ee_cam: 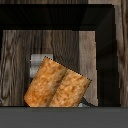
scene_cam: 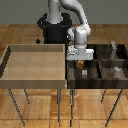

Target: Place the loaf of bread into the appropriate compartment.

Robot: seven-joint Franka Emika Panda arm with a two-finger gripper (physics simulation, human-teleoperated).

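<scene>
The loaf of bread (scene_cam: 79, 64) is a tiny golden-brown lump that hangs under my gripper (scene_cam: 79, 61). The gripper is shut on it and holds it over the near-left compartment of the dark wooden compartment box (scene_cam: 100, 79). In the wrist view the loaf (ee_cam: 57, 86) fills the lower middle, tilted, above a dark-walled compartment (ee_cam: 102, 55) with a wooden floor. A small grey block (ee_cam: 36, 65) lies on that floor, partly hidden behind the loaf. My gripper shows as a grey band at the bottom of the wrist view.
A large light wooden tray (scene_cam: 35, 82) stands on thin legs at the exterior view's left, next to the compartment box. A tall thin grey object and a pale cup-like object sit in other compartments. The robot's black base (scene_cam: 52, 27) stands behind.
</scene>
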